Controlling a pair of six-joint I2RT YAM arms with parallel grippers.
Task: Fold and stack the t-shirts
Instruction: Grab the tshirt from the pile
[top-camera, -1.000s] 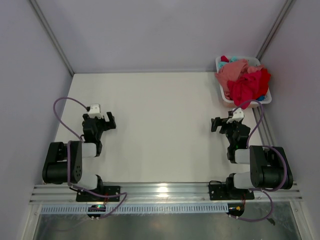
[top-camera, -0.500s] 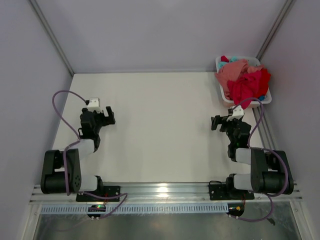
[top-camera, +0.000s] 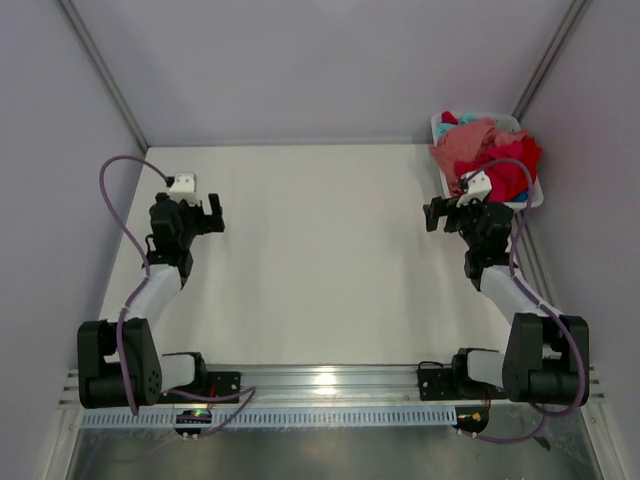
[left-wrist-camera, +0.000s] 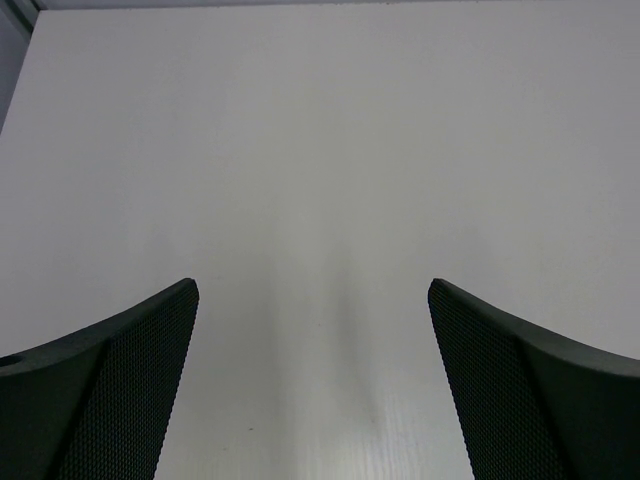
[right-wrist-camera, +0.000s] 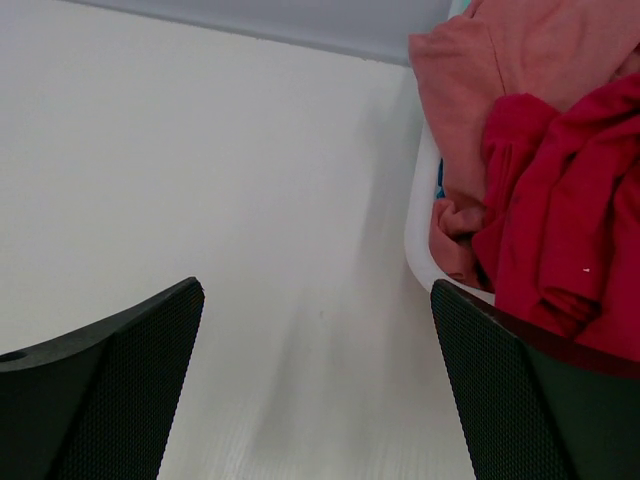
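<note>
Both grippers have travelled up and away from the bottom of the overhead frame in the last second. The left gripper (top-camera: 208, 214) now sits at middle left, and the right gripper (top-camera: 436, 213) has risen to just beside the white basket (top-camera: 440, 128) at upper right. Each stands wide open and holds nothing; the left wrist view shows only bare table (left-wrist-camera: 320, 150) between its 2 fingers. Farther back, the t-shirts (top-camera: 487, 155) are all heaped in the basket, salmon pink toward the left, red spilling over the right, a bit of teal showing at the rim. None lies on the table, so no folding has begun. The right arm's advance reads as the approach to a 1st pick, with the pink and red cloth nearest its open jaws.
</note>
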